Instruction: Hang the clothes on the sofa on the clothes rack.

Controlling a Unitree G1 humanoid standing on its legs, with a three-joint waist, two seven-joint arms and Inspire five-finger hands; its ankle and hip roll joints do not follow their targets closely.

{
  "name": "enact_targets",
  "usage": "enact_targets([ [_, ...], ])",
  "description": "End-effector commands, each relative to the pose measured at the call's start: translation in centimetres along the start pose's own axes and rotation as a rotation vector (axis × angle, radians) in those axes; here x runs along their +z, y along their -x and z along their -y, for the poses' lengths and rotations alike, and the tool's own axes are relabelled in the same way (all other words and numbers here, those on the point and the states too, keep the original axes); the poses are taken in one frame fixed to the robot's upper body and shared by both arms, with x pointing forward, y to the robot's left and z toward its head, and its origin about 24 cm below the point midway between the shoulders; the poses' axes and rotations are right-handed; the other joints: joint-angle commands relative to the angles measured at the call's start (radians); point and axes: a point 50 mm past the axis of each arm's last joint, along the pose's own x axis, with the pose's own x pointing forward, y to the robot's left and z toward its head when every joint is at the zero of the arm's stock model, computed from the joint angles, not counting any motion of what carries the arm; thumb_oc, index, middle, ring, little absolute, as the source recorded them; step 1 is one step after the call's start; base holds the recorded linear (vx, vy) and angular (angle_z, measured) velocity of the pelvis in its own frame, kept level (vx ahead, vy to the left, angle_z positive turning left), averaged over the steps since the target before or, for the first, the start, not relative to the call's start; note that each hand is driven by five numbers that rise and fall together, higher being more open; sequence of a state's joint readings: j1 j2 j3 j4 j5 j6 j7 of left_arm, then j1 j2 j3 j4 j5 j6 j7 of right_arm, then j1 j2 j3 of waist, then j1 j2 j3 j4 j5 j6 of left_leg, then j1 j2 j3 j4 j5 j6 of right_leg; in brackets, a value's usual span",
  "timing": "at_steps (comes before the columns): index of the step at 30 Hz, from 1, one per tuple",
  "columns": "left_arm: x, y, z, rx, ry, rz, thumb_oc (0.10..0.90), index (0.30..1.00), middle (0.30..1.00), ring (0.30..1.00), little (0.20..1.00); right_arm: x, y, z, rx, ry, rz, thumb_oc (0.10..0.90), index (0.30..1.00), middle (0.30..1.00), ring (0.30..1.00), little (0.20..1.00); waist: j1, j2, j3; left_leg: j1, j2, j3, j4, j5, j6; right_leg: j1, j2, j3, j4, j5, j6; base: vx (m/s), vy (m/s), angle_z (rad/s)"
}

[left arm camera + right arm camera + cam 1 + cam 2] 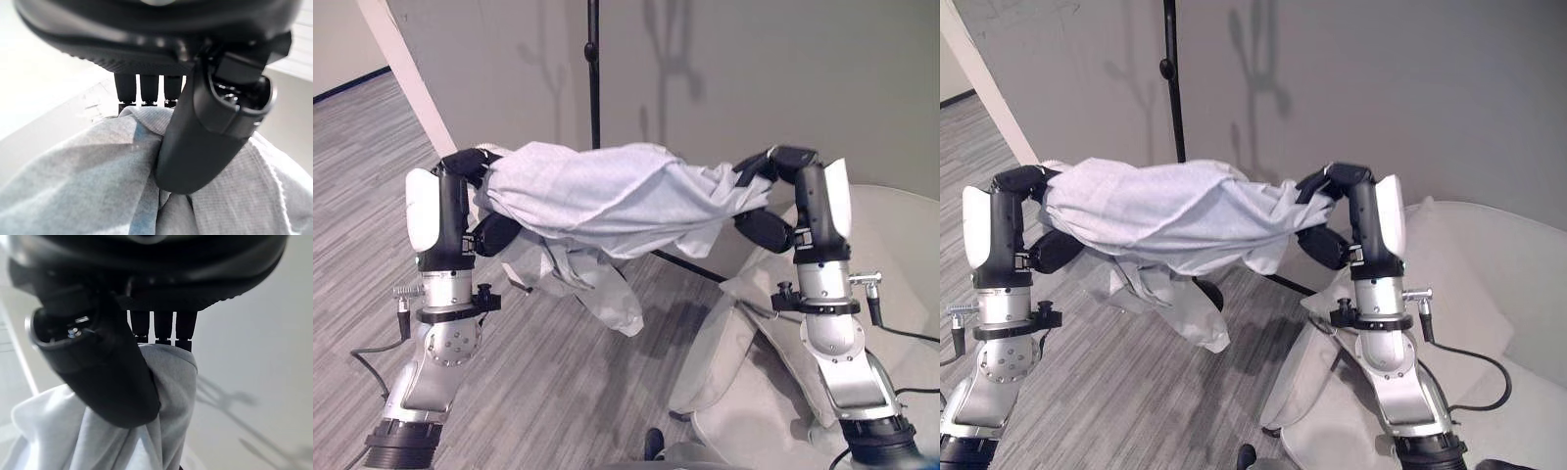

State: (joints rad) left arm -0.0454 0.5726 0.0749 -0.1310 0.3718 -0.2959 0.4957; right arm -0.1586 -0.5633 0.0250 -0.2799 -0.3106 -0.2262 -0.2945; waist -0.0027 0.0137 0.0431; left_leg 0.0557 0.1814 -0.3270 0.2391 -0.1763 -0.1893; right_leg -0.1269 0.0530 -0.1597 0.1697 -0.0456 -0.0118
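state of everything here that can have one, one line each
light grey garment: lifted off the sofa, stretched between both hands, loose parts hanging below
left robot hand: shut on one end of the garment
right robot hand: shut on the other end
clothes rack: bare pole upright behind the garment
sofa: at the robot's right

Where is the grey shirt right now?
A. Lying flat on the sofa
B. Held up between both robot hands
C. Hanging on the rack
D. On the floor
B: the left hand and the right hand each pinch an end of the grey shirt, stretched between them in the air.
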Motion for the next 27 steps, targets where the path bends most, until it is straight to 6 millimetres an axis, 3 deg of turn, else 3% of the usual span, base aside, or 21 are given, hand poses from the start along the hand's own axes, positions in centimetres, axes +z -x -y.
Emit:
enact_targets([
  [1,0.4,-3.5,-6.3,0.361,-0.135,0.106,0.400,0.300,0.300,0.300,0.300,0.7,-1.9,4.4,-0.303,0.082,0.086,0.400,0.300,0.300,0.300,0.300,0.008,-0.038,-0.060,0.084,-0.077,0.123,0.128,0.233,0.094,0.070,-0.021,0.031,-0.250,0.147,0.076,0.19,-0.044,0.23],
  [3,0.4,-3.9,-6.2,0.366,-0.123,0.107,0.400,0.300,0.300,0.300,0.300,0.7,-2.3,4.3,-0.308,0.077,0.092,0.400,0.300,0.300,0.300,0.300,0.016,-0.048,-0.041,0.048,-0.062,0.159,0.172,0.232,0.108,0.090,-0.033,0.039,-0.250,0.136,0.072,0.14,-0.039,0.13],
  [4,0.5,-4.5,-6.1,0.375,-0.116,0.117,0.400,0.300,0.300,0.300,0.300,0.9,-2.7,4.2,-0.320,0.062,0.097,0.400,0.300,0.300,0.300,0.300,0.017,-0.080,-0.024,-0.008,0.003,0.267,0.136,0.186,0.136,0.116,-0.066,0.034,-0.252,0.123,0.079,0.11,0.001,0.17],
  [5,0.5,-4.7,-6.3,0.377,-0.129,0.124,0.400,0.300,0.300,0.300,0.300,1.0,-2.7,4.3,-0.328,0.059,0.101,0.400,0.300,0.300,0.300,0.300,0.021,-0.087,-0.018,-0.030,0.026,0.313,0.082,0.152,0.138,0.128,-0.077,0.029,-0.256,0.115,0.086,0.14,0.002,0.52],
  [6,0.6,-4.8,-6.3,0.378,-0.132,0.126,0.400,0.300,0.300,0.300,0.300,1.0,-2.8,4.4,-0.331,0.058,0.101,0.400,0.300,0.300,0.300,0.300,0.025,-0.089,-0.019,-0.022,0.025,0.321,0.071,0.150,0.141,0.128,-0.078,0.032,-0.255,0.111,0.088,0.10,0.061,0.51],
  [7,0.7,-5.3,-6.4,0.378,-0.146,0.140,0.400,0.300,0.300,0.300,0.300,1.2,-3.1,4.5,-0.344,0.055,0.118,0.400,0.300,0.300,0.300,0.300,0.049,-0.097,0.001,-0.094,0.005,0.352,-0.013,0.111,0.135,0.152,-0.097,0.031,-0.257,0.096,0.092,0.07,0.051,0.24],
  [8,0.7,-5.4,-6.4,0.379,-0.145,0.142,0.400,0.300,0.300,0.300,0.300,1.2,-3.2,4.5,-0.348,0.056,0.119,0.400,0.300,0.300,0.300,0.300,0.051,-0.101,0.001,-0.093,0.001,0.354,-0.018,0.112,0.137,0.150,-0.101,0.032,-0.256,0.093,0.094,0.09,0.131,-0.24],
  [9,0.8,-5.7,-6.4,0.386,-0.144,0.147,0.400,0.300,0.300,0.300,0.300,1.4,-3.5,4.3,-0.343,0.046,0.126,0.400,0.300,0.300,0.300,0.300,0.076,-0.088,0.016,-0.166,-0.041,0.341,-0.112,0.161,0.124,0.183,-0.097,0.036,-0.256,0.074,0.091,0.06,0.091,-0.30],
  [10,0.8,-5.7,-6.4,0.388,-0.143,0.148,0.400,0.300,0.300,0.300,0.300,1.4,-3.6,4.3,-0.344,0.048,0.127,0.400,0.300,0.300,0.300,0.300,0.075,-0.089,0.016,-0.160,-0.043,0.340,-0.127,0.170,0.123,0.181,-0.099,0.035,-0.255,0.072,0.091,0.09,0.124,-0.12],
  [12,1.0,-6.2,-6.3,0.395,-0.155,0.167,0.400,0.300,0.300,0.300,0.300,1.5,-4.2,3.8,-0.337,0.024,0.137,0.400,0.300,0.300,0.300,0.300,0.105,-0.069,0.025,-0.211,-0.077,0.292,-0.253,0.282,0.104,0.237,-0.080,0.049,-0.254,0.039,0.081,0.14,0.091,-0.17],
  [15,1.1,-6.3,-6.4,0.397,-0.183,0.180,0.400,0.300,0.300,0.300,0.300,1.6,-4.4,3.3,-0.325,-0.011,0.138,0.400,0.300,0.300,0.300,0.300,0.123,-0.060,0.038,-0.228,-0.069,0.233,-0.291,0.334,0.088,0.272,-0.067,0.080,-0.228,0.009,0.074,0.16,0.116,-0.45],
  [21,0.8,-5.4,-6.8,0.388,-0.214,0.174,0.400,0.300,0.300,0.300,0.300,1.2,-4.0,3.2,-0.290,-0.015,0.123,0.400,0.300,0.300,0.300,0.300,0.150,-0.045,0.011,-0.184,-0.011,0.150,-0.280,0.340,0.059,0.312,-0.077,0.142,-0.202,-0.027,0.078,0.11,0.156,-0.58],
  [24,0.7,-5.6,-6.6,0.386,-0.207,0.164,0.400,0.300,0.300,0.300,0.300,0.7,-3.7,3.6,-0.307,0.023,0.096,0.400,0.300,0.300,0.300,0.300,0.137,-0.040,-0.002,-0.164,-0.005,0.184,-0.293,0.326,0.063,0.328,-0.097,0.137,-0.208,-0.031,0.094,0.08,0.188,-0.19],
  [27,0.5,-6.0,-6.2,0.367,-0.213,0.163,0.400,0.300,0.300,0.300,0.300,0.3,-3.4,4.2,-0.351,0.078,0.070,0.400,0.300,0.300,0.300,0.300,0.126,-0.046,-0.038,-0.124,-0.034,0.211,-0.316,0.304,0.074,0.327,-0.143,0.140,-0.207,-0.026,0.119,0.15,0.320,0.06],
])
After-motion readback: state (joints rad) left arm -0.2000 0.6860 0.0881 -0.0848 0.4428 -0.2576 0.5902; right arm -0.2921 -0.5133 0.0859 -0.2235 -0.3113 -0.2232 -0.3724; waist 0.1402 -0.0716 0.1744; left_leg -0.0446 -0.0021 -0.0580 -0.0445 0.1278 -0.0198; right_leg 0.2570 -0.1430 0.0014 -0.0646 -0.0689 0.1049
